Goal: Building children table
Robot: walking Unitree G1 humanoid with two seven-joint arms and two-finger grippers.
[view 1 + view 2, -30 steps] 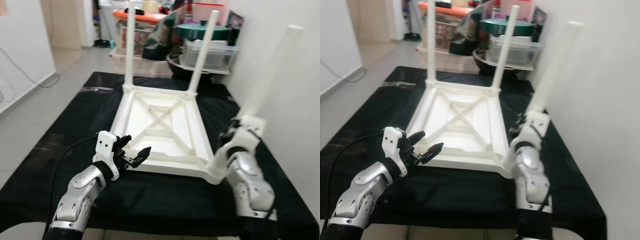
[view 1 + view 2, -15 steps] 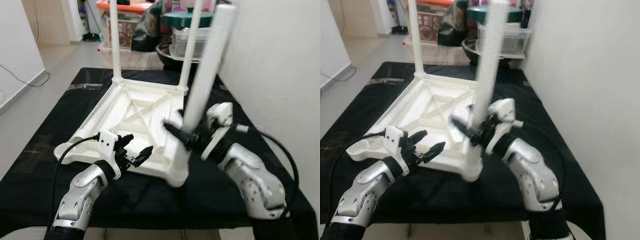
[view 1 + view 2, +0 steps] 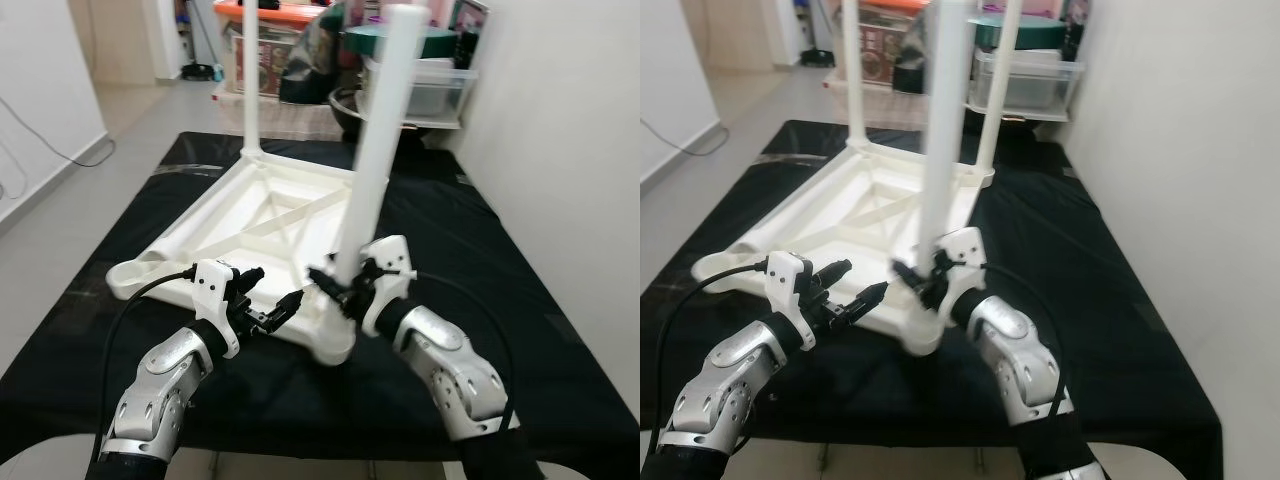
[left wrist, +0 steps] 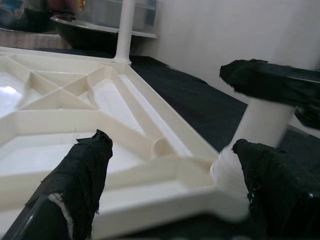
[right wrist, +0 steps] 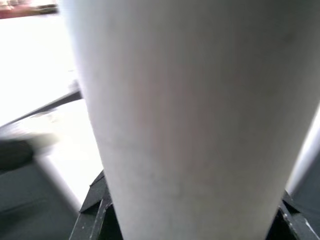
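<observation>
Tabletop (image 3: 262, 215) lies upturned; right gripper (image 3: 343, 287) clasps near-right leg (image 3: 372, 160), probably seating it; left gripper (image 3: 272, 305) gapes, empty, nearby.

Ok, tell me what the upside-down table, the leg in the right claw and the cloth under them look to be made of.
Table top: likely moulded plastic, cream and glossy, with cast ribs crossing underneath. Leg held by the right claw: apparently the same plastic, a smooth, seamless white tube. Cloth: black fabric, matte, lying slightly wrinkled.
</observation>
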